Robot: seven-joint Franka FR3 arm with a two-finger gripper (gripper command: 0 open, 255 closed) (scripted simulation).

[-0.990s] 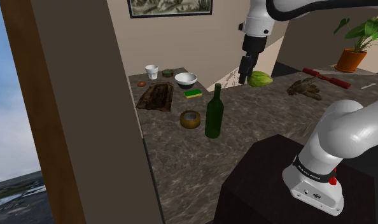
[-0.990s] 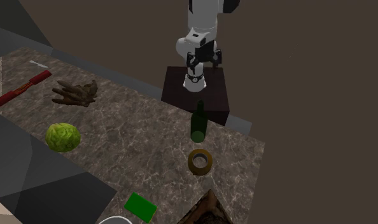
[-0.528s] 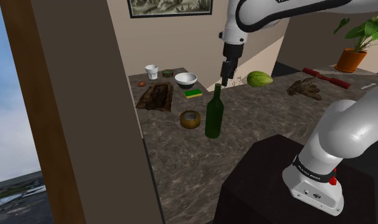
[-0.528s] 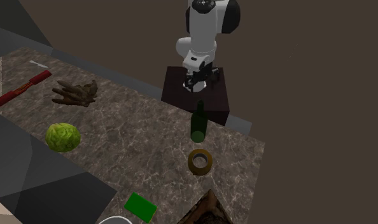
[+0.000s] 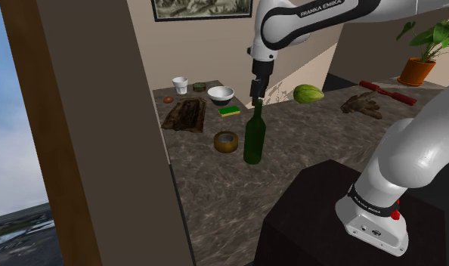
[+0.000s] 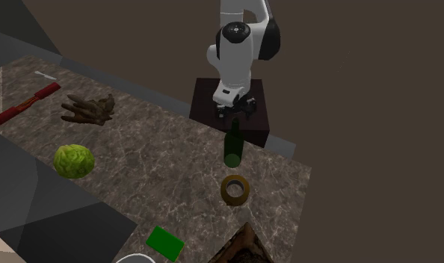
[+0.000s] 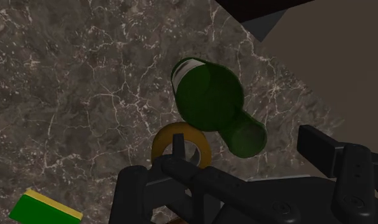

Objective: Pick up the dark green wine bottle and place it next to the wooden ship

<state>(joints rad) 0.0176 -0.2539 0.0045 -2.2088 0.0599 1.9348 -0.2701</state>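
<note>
One dk-green wine bottle (image 5: 254,140) stands upright on the marbled counter (image 5: 321,143), close to the edge that runs past my stand (image 5: 306,219). A yellow-brown ring (image 5: 226,141) lies flat just beside it; they don't touch.

My gripper (image 5: 255,97) hangs directly over the bottle neck, pointing down. Fingers are set wide. In wrist view the bottle mouth sits between them w/ gaps on both sides, so nothing is gripped.

Brown wooden ship (image 5: 361,104) is apart from the bottle, beyond the ring, near a green sponge. Green cabbage (image 5: 308,94) sits by the wall-side edge, away from both bottle and ship.
</note>
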